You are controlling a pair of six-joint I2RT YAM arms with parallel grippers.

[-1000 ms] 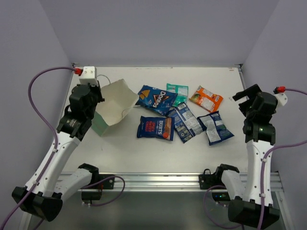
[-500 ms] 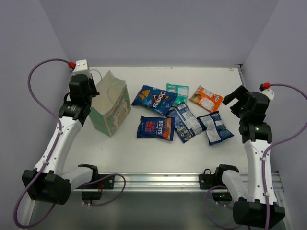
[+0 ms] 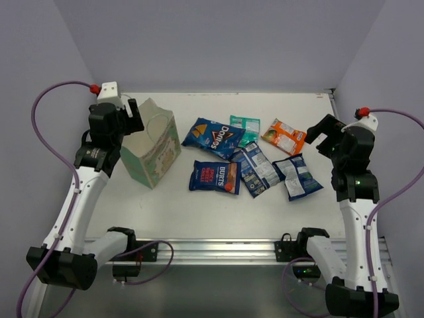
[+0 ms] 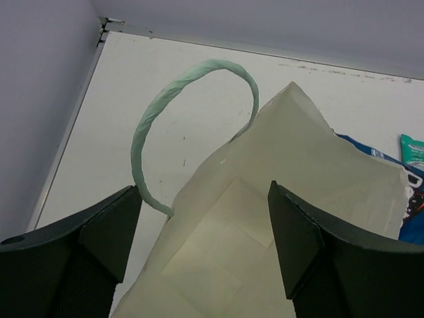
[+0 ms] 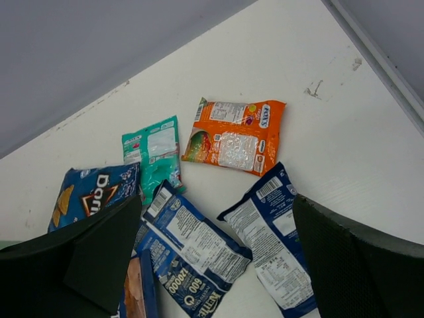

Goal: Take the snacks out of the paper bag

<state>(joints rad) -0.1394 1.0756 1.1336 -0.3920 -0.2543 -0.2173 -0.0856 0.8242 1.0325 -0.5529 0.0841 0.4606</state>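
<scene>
The paper bag [image 3: 154,142] stands at the table's left, patterned side facing the top view; its open mouth shows. My left gripper [image 3: 130,114] hangs open at its upper left edge. In the left wrist view the fingers [image 4: 106,225] stand wide apart above the bag's pale paper [image 4: 285,192] and green string handle [image 4: 156,116], gripping nothing. Several snacks lie mid-table: Doritos [image 3: 214,137], teal [image 3: 246,128], orange [image 3: 285,137], blue with red label [image 3: 214,176], and two more blue packets [image 3: 255,169] [image 3: 297,175]. My right gripper [image 3: 319,134] hovers open to their right, empty.
The enclosure's walls close in the table at left, back and right. A metal rail [image 3: 218,248] runs along the near edge between the arm bases. The right wrist view looks down on the orange packet [image 5: 235,136] and the teal one [image 5: 154,156].
The bag went from tilted with its white inside showing to standing. My left gripper opened, let go of it and drew back slightly. The right arm swung a little left.
</scene>
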